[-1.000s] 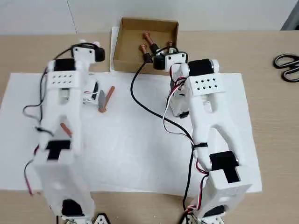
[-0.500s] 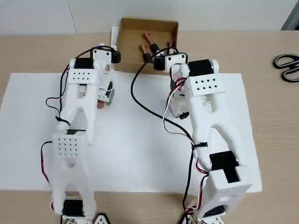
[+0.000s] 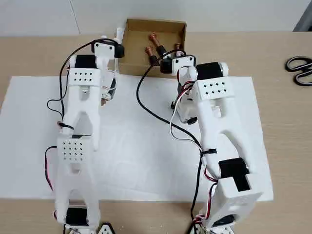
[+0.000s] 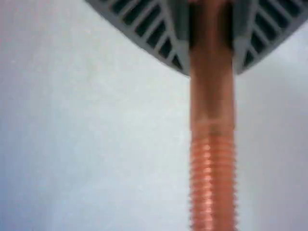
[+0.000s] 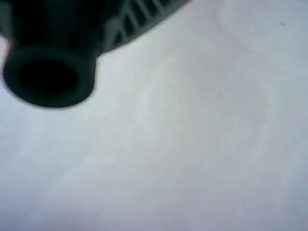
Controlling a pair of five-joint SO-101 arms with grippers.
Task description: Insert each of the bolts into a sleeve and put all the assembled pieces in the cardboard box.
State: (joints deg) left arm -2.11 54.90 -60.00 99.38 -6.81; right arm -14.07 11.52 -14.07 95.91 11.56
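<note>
A copper bolt (image 4: 211, 144) hangs threaded end down over the white paper, with my left gripper (image 4: 211, 19) shut on its smooth shank. In the high view my left gripper (image 3: 108, 91) is just in front of the left front corner of the cardboard box (image 3: 127, 46). My right gripper (image 5: 62, 29) is shut on a black sleeve (image 5: 48, 77), whose open bore faces the camera above the paper. From above, my right gripper (image 3: 184, 111) sits mid-sheet, below the box's right half. Assembled bolt-and-sleeve pieces (image 3: 155, 48) lie inside the box.
A white paper sheet (image 3: 136, 146) covers the wooden table under both arms. A black cable (image 3: 146, 109) loops across the sheet between the arms. Scissors (image 3: 300, 69) lie at the far right of the table.
My left arm has swung right and stretched toward the box, lifting the bolt off the paper. The right arm has stayed put.
</note>
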